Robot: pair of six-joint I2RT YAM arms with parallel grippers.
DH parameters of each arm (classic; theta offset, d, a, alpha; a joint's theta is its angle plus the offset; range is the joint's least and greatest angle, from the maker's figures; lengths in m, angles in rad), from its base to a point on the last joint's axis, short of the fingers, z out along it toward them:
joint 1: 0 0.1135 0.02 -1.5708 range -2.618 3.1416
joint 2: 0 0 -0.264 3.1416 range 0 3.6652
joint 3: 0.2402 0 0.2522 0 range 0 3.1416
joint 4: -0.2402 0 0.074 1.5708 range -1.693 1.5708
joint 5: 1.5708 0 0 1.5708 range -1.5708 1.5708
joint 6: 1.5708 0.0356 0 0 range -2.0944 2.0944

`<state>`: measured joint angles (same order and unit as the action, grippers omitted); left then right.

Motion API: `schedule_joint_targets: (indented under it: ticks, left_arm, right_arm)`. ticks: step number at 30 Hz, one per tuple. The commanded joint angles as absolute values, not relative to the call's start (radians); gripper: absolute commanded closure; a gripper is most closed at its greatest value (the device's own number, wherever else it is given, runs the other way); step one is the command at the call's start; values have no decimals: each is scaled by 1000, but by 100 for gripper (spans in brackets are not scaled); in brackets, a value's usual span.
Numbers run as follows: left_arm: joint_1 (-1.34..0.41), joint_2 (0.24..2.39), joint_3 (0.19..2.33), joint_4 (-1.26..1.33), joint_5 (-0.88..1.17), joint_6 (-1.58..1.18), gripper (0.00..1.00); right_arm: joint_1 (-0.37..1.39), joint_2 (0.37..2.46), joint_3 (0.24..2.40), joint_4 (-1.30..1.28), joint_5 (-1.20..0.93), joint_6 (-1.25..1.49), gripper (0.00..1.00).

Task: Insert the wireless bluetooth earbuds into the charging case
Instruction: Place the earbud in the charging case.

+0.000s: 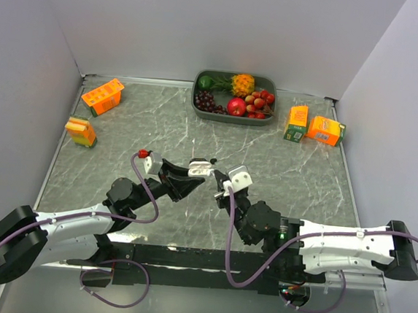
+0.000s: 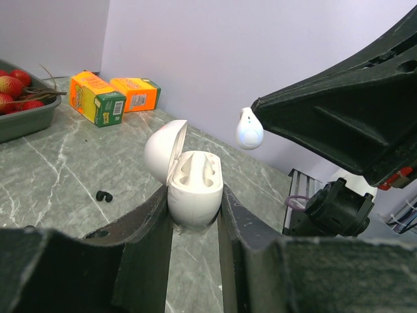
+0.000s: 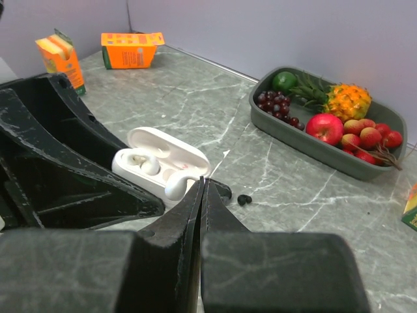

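My left gripper (image 2: 195, 199) is shut on the white charging case (image 2: 195, 186) and holds it well above the table, its lid (image 2: 163, 153) swung open. In the right wrist view the case (image 3: 159, 163) lies open, with what looks like one white earbud (image 3: 146, 166) seated in a slot. A second white earbud (image 3: 177, 186) is pinched at the tips of my shut right gripper (image 3: 203, 181); it hangs beside and slightly above the case opening (image 2: 249, 129). From above, both grippers meet mid-table around the case (image 1: 201, 167). A small black earbud (image 3: 244, 199) lies loose on the marble.
A grey tray of fruit (image 1: 232, 113) stands at the back centre. Orange juice cartons sit at the back left (image 1: 102, 96), left (image 1: 81, 131) and back right (image 1: 297, 123) (image 1: 325, 130). Walls close in the table on three sides.
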<state>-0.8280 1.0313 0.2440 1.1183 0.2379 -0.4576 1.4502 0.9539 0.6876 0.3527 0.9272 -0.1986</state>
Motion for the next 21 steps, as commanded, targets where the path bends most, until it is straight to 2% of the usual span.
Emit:
schedule_joint_targets:
  ticks: [1,21]
  left_arm:
    - [-827,1025,252,1189,241,-454,99]
    - [-838,1003,259,1177,235,-463,99]
  right_arm:
    - [1462,976,745,428,940,-198,100]
    - [1462,1048,752,454,977,-236,100]
